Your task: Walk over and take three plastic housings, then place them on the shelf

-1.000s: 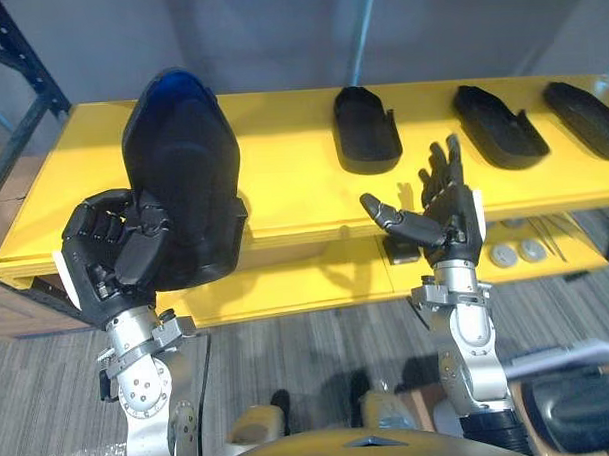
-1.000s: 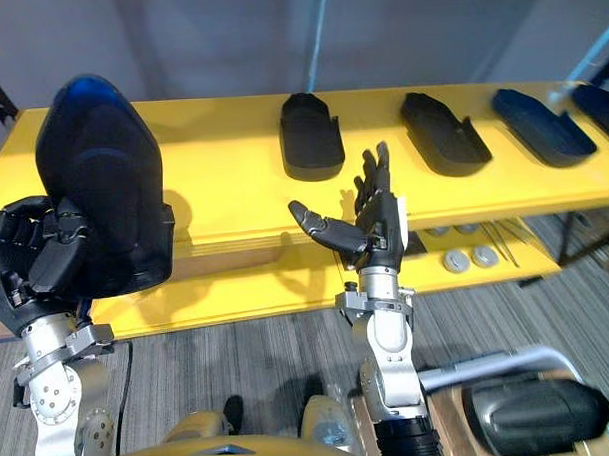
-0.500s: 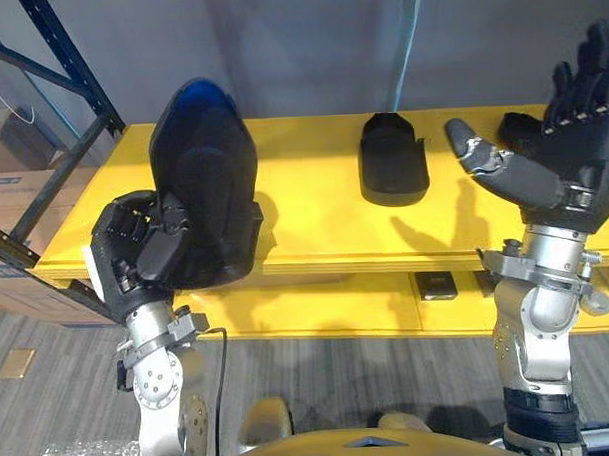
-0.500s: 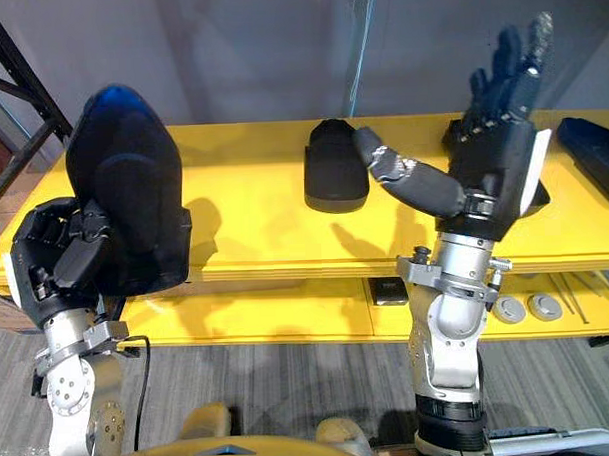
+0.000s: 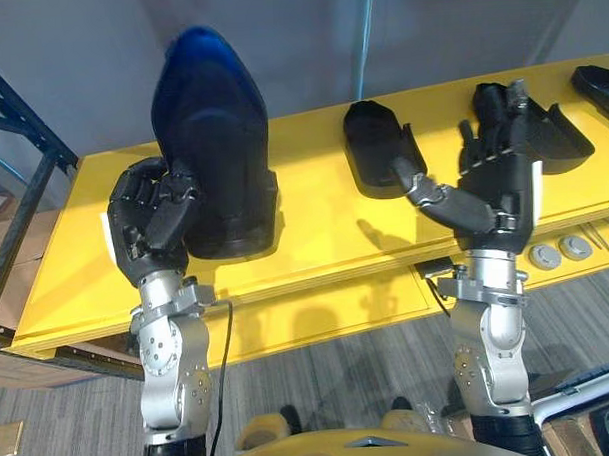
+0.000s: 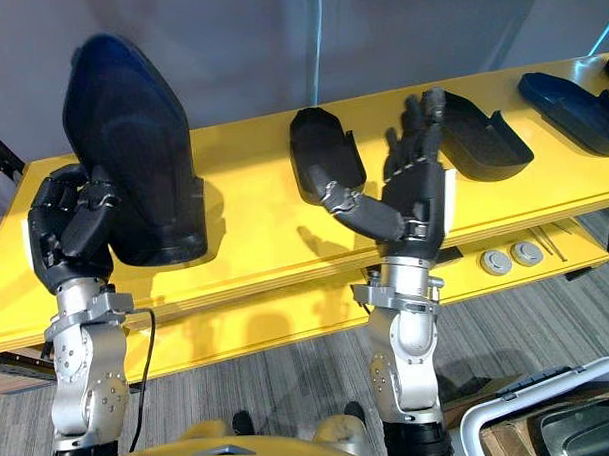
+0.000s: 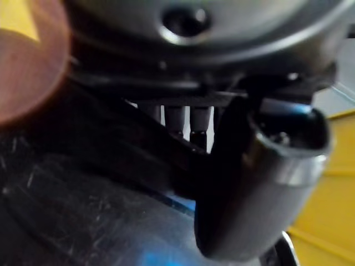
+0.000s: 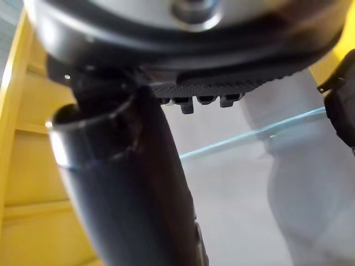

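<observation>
Fingers curl round an upright plastic housing (image 5: 216, 131) in the left hand (image 5: 149, 218); the right hand (image 5: 498, 186) is splayed.

— Obstructions?
— The left hand (image 5: 149, 218) covers the held housing's (image 5: 216, 131) lower left side; the right hand (image 5: 493, 181) overlaps a shelved housing (image 5: 556, 134).
— Cut-offs?
— The end housing (image 5: 600, 81) runs off frame. Two discs (image 5: 575, 246) are too small to identify.

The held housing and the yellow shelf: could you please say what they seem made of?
Housing in the left hand: likely moulded plastic, black, semi-gloss, bluish sheen on its rounded top. Shelf: painted yellow board, material unclear; flat, even colour.
</observation>
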